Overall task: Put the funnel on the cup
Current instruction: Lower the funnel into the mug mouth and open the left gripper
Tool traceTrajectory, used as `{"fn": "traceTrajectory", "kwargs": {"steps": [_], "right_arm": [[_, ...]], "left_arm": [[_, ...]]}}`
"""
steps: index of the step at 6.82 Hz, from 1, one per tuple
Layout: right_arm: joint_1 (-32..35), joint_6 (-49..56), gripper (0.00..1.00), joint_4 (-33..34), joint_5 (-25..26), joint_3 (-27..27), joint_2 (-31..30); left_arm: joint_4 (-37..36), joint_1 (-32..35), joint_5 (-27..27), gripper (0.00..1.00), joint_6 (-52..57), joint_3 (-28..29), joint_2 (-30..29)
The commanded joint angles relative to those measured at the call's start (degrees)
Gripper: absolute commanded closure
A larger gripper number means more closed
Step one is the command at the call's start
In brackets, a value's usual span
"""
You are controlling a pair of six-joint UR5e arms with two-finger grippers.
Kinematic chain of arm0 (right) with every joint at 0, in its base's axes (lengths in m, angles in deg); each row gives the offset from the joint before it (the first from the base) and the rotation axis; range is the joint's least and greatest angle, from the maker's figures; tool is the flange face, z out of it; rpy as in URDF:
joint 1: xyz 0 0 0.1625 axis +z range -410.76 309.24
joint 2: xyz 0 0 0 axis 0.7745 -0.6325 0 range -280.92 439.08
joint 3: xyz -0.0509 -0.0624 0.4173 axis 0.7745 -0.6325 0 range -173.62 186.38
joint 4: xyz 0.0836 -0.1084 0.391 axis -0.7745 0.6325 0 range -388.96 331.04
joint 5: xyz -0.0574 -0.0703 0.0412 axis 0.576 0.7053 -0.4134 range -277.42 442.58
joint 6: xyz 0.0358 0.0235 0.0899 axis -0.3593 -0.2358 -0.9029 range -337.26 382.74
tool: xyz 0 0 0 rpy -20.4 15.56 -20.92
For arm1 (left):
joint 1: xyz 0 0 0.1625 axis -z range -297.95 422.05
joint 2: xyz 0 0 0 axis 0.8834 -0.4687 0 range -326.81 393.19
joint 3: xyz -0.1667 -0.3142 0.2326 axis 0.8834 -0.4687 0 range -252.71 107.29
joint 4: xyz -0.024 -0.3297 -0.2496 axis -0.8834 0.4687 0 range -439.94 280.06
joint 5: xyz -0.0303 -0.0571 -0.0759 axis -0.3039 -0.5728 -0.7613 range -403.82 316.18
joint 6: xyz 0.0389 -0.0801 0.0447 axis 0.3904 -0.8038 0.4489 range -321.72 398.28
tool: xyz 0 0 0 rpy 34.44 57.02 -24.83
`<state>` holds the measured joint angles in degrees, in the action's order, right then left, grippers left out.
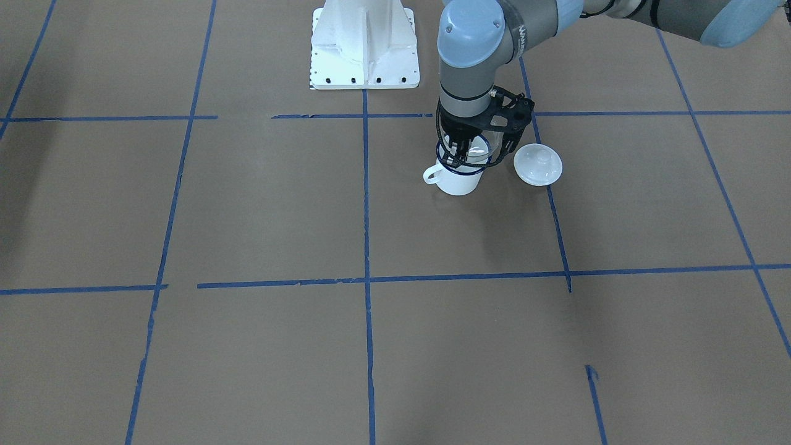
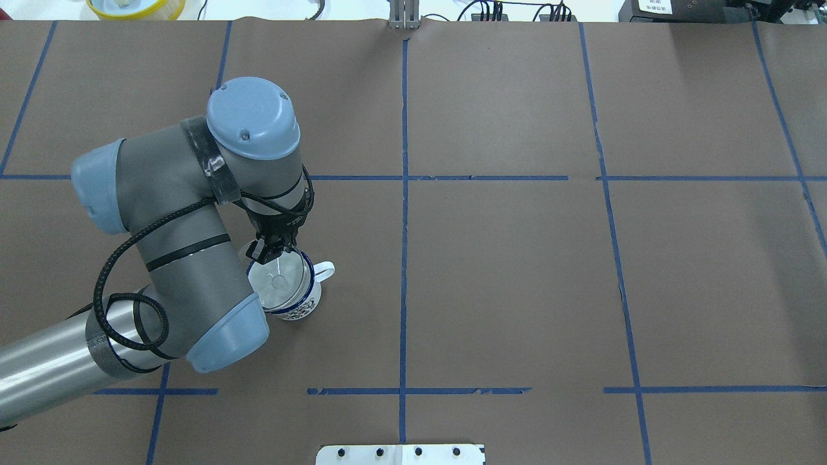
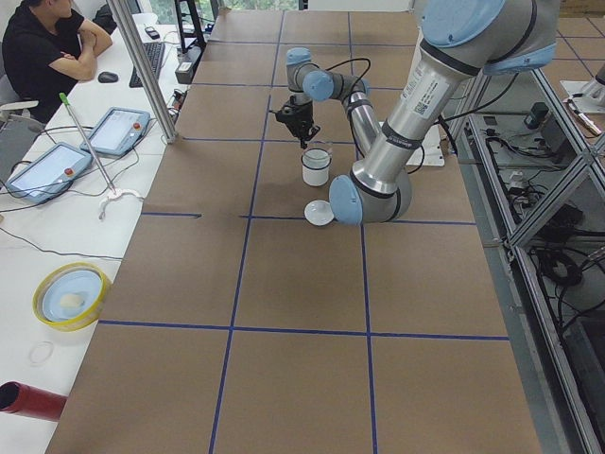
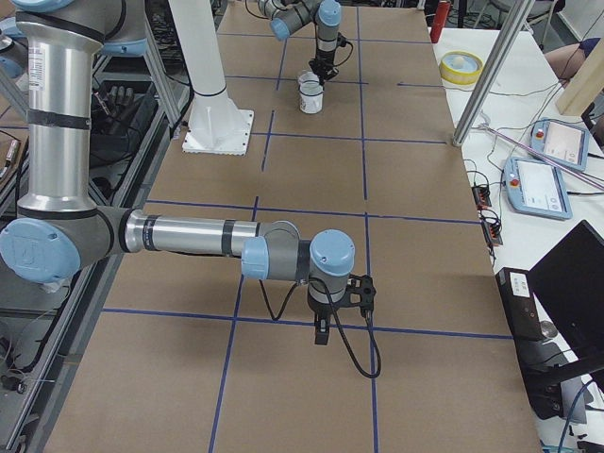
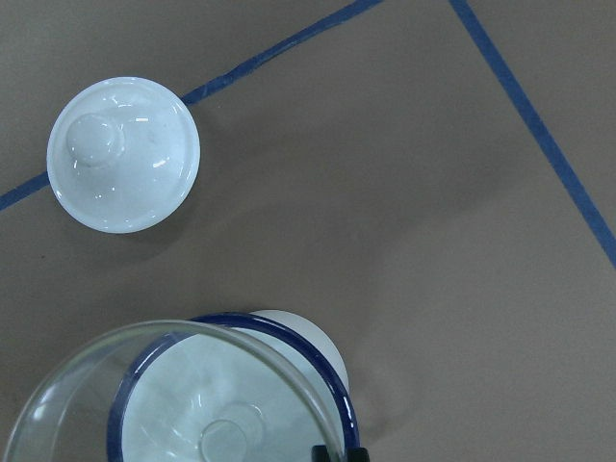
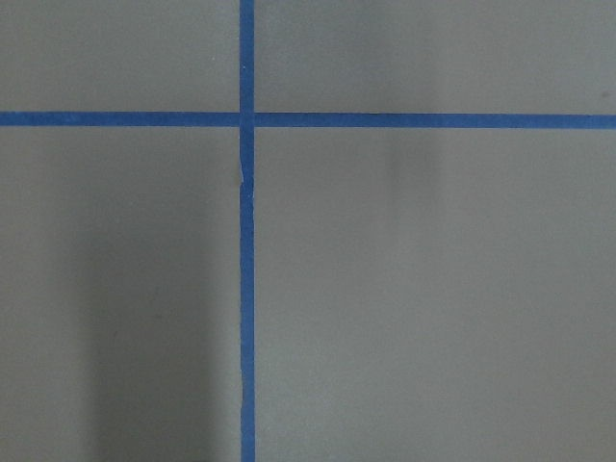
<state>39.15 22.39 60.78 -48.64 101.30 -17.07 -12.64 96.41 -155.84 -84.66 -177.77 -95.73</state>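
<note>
The white cup [image 2: 303, 305] with a dark blue rim stands left of centre, its handle [image 2: 325, 271] pointing right. The clear funnel [image 2: 279, 281] is over the cup's mouth, its spout inside; the rim sits slightly off-centre from the mug rim in the left wrist view [image 5: 173, 404]. My left gripper [image 2: 267, 250] is shut on the funnel's far rim, right above the cup [image 1: 457, 181]. My right gripper [image 4: 321, 332] shows only in the exterior right view, low over bare table far from the cup; I cannot tell if it is open or shut.
A white round knobbed lid [image 1: 537, 164] lies on the table beside the cup, also in the left wrist view [image 5: 125, 154]. The robot's white base plate [image 1: 364, 55] is behind the cup. Blue tape lines cross the brown table. An operator [image 3: 47, 47] sits off the table.
</note>
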Motion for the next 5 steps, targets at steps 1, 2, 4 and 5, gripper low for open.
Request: {"fn": "traceTrajectory", "kwargs": {"steps": [1,2,4,5], "right_arm": [[0.0,0.0,0.0,0.0,0.0,0.0,0.0],[0.0,0.0,0.0,0.0,0.0,0.0,0.0],[0.0,0.0,0.0,0.0,0.0,0.0,0.0],[0.0,0.0,0.0,0.0,0.0,0.0,0.0]], "left_arm": [[0.9,-0.3,1.4,1.0,1.1,1.9,-0.3],[1.3,-0.3,1.5,1.0,1.3,2.1,-0.3],[1.3,-0.4,1.4,1.0,2.7,2.3,-0.2],[1.3,-0.8,1.4,0.99,2.8,2.3,0.0]]}}
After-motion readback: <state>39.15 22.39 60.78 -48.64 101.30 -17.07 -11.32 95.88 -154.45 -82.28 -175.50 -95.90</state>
